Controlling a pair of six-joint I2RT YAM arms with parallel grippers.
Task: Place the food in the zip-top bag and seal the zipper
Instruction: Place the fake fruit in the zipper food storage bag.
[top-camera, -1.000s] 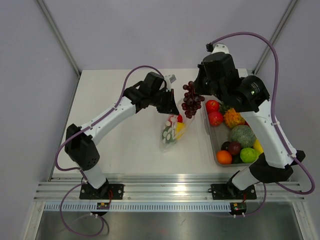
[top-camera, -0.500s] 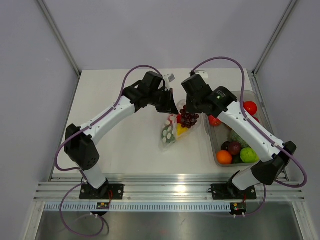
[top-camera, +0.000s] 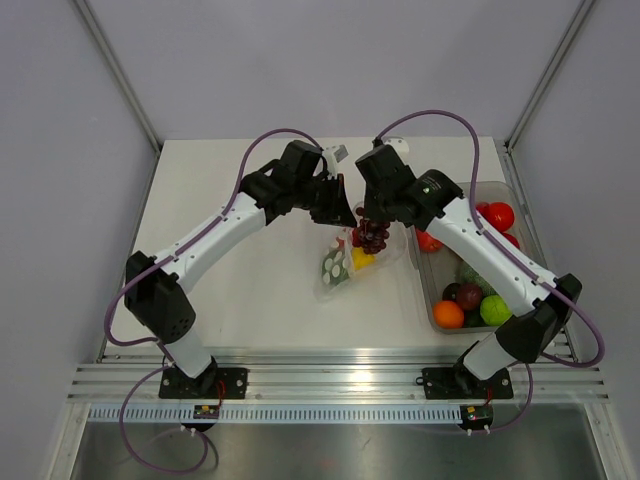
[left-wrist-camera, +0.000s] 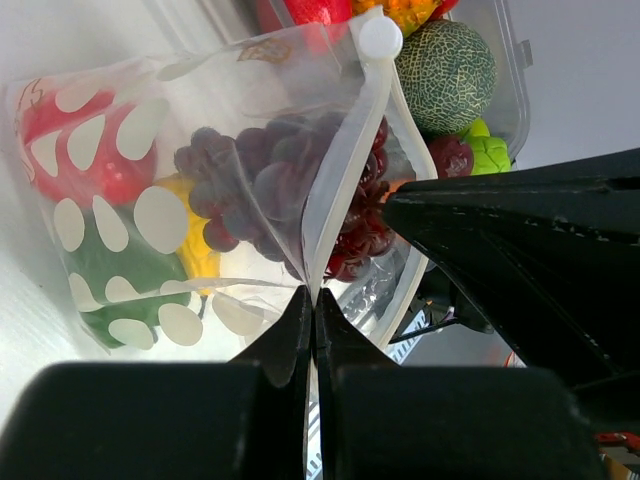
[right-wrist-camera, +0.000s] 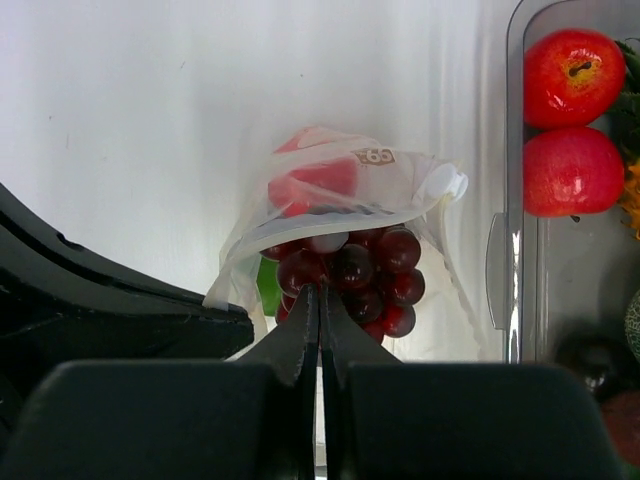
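Feeding the dark purple grape bunch (right-wrist-camera: 350, 275) into the mouth of the zip-top bag (left-wrist-camera: 130, 230), partly past the bag's rim, above the other food (left-wrist-camera: 120, 180) inside the bag. Pinching the stem with the clenched right end effector (right-wrist-camera: 320, 300); gripping the bag's mouth edge with the clenched left end effector (left-wrist-camera: 313, 300). Probably best: lowering straight, holding the mouth lifted wide, letting go only deep inside the bag.

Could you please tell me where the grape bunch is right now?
In the top view the grape bunch hangs mid-table from the right claw, partly inside the mouth of the zip-top bag, just left of the clear tray.
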